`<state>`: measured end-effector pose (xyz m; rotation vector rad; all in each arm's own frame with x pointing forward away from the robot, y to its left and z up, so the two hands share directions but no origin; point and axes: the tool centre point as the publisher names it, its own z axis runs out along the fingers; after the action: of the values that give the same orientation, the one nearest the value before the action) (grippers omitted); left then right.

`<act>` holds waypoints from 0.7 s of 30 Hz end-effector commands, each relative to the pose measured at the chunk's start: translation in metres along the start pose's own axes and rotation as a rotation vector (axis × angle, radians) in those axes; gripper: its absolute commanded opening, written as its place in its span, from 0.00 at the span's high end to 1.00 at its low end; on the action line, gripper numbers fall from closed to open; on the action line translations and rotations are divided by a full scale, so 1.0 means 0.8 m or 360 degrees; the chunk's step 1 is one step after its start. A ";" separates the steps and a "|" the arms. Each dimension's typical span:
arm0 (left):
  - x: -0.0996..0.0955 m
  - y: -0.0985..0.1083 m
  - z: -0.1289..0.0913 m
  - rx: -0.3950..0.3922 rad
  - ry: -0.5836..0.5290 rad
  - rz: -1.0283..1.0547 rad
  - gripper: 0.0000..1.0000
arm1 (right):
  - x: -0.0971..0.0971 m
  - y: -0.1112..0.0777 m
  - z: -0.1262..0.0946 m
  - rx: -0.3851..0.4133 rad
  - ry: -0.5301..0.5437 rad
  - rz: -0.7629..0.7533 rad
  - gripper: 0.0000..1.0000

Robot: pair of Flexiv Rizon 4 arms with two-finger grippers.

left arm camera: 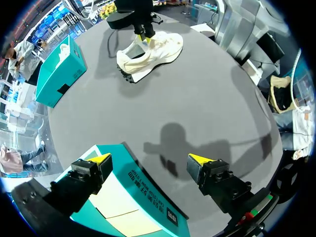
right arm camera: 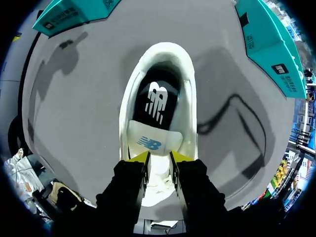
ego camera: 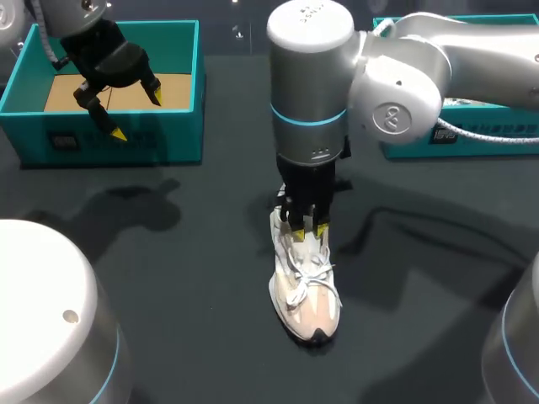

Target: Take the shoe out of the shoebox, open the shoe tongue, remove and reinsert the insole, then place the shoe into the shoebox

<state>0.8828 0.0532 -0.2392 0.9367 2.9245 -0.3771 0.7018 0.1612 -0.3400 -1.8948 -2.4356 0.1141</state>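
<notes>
A white and pale pink shoe stands on the dark table, toe toward the front edge. My right gripper comes straight down onto its lacing. In the right wrist view the gripper is shut on the white shoe tongue, one yellow tip on each side. Ahead of the fingers lies the black insole inside the shoe's mouth. My left gripper hangs open over the front wall of the teal shoebox, with nothing between its fingers. The shoe shows far off in the left wrist view.
The shoebox has a brown cardboard floor and holds nothing. A second teal box sits at the back right, under my right arm. The robot bases stand at the front corners.
</notes>
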 end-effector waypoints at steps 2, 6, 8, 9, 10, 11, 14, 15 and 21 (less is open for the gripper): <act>0.001 0.000 -0.001 -0.0002 0.0001 0.0001 0.00 | 0.006 0.000 -0.010 -0.0014 -0.0042 0.0000 0.73; 0.001 0.000 -0.001 -0.0002 0.0001 0.0001 0.00 | 0.009 -0.003 -0.019 -0.0033 -0.0073 -0.0002 0.73; 0.001 0.000 -0.001 -0.0002 0.0001 0.0001 0.00 | 0.007 0.000 -0.016 -0.0036 -0.0061 -0.0008 0.73; 0.001 0.000 -0.001 -0.0002 0.0001 0.0001 0.00 | 0.006 0.003 -0.011 -0.0030 -0.0038 -0.0018 0.73; 0.001 0.000 -0.001 -0.0002 0.0001 0.0001 0.00 | 0.005 0.006 -0.006 -0.0024 -0.0022 -0.0027 0.73; 0.001 0.000 -0.001 -0.0002 0.0001 0.0001 0.00 | 0.004 0.009 0.000 -0.0024 -0.0003 -0.0042 0.73; 0.001 0.000 -0.001 -0.0002 0.0001 0.0001 0.00 | -0.002 0.018 0.017 -0.0008 0.0047 -0.0051 0.73; 0.001 0.000 -0.001 -0.0002 0.0001 0.0001 0.00 | -0.002 0.019 0.020 -0.0014 0.0054 -0.0053 0.73; 0.001 0.000 -0.001 -0.0002 0.0001 0.0001 0.00 | -0.001 0.018 0.013 -0.0040 0.0040 -0.0076 0.73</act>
<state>0.8828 0.0531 -0.2392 0.9368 2.9245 -0.3772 0.7185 0.1665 -0.3566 -1.8269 -2.4664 0.0577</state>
